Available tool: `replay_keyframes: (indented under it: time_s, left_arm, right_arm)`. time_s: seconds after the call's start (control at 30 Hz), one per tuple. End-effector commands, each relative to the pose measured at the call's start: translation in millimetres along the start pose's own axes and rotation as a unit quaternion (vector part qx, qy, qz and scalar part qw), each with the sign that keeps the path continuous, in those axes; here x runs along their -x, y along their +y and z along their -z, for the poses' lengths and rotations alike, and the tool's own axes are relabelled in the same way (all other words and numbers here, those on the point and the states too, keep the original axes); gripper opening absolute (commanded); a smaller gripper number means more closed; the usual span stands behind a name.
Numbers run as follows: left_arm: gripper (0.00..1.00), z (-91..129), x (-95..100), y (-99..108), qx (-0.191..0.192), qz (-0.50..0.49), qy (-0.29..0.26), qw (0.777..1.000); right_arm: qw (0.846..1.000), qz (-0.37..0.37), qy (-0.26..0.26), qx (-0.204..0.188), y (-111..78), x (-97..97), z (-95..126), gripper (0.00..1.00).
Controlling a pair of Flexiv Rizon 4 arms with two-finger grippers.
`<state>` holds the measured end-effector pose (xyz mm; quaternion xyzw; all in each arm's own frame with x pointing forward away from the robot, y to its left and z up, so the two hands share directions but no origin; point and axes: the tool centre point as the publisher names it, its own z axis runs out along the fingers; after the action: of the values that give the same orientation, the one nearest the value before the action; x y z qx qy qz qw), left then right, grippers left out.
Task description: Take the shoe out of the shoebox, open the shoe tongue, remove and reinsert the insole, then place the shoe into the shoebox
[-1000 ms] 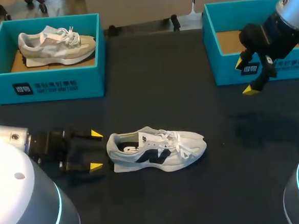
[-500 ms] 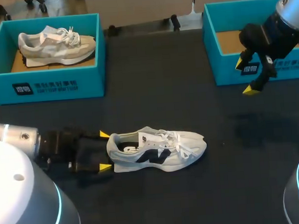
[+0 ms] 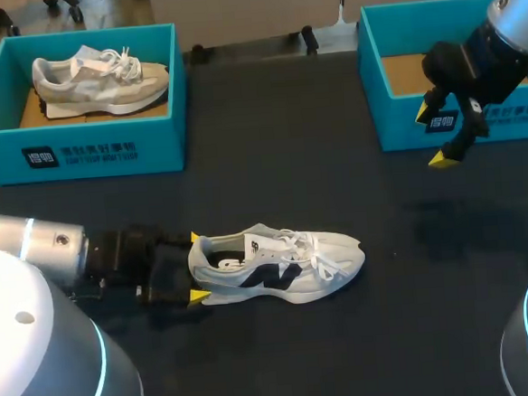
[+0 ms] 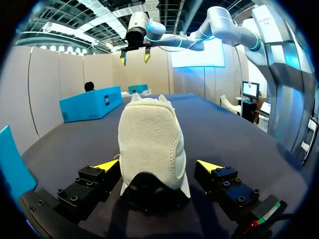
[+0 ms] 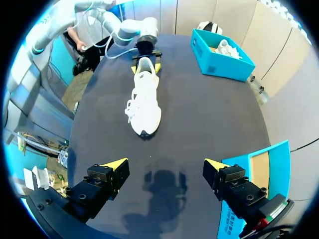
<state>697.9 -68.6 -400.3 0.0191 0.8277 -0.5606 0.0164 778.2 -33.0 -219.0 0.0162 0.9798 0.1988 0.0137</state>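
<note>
A white sneaker with a dark side logo (image 3: 278, 268) lies on its sole on the black table, toe pointing right. My left gripper (image 3: 196, 266) is open at the shoe's heel, one yellow tip on each side. In the left wrist view the pale heel (image 4: 149, 144) fills the space between the fingers of that gripper (image 4: 158, 165), with a narrow gap showing on either side. My right gripper (image 3: 431, 135) hangs open and empty in front of the right teal shoebox (image 3: 370, 73). From the right wrist view its gripper (image 5: 165, 164) is high above the table, with the sneaker (image 5: 144, 102) far ahead.
A second teal shoebox (image 3: 89, 151) at the back left holds a grey-white shoe (image 3: 102, 80). The right box shows only its cardboard floor (image 3: 405, 75). Bare black table lies between the sneaker and both boxes.
My left gripper has slid right along the table until its open fingers flank the sneaker's heel. The right arm and the sneaker have not moved.
</note>
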Motion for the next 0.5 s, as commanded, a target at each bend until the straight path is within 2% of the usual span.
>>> replay_keyframes:
  time_s: [0.03,0.43,0.47,0.5]
  left_arm:
    - [1.00,-12,3.3,4,0.003,0.003,-0.004,1.000]
    - [1.00,-22,5.7,4,0.005,0.007,-0.005,1.000]
    - [0.98,-22,5.7,4,0.005,0.007,-0.006,1.000]
    - [0.84,-22,5.7,4,0.005,0.007,-0.006,1.000]
  right_arm:
    - [1.000,0.000,0.000,-0.001,0.1,0.2,-1,1.00]
    - [1.000,0.000,0.000,-0.001,0.1,0.2,-1,1.00]
    - [1.000,0.000,0.000,-0.001,0.1,0.2,-1,1.00]
    - [1.000,0.000,0.000,-0.001,0.1,0.2,-1,1.00]
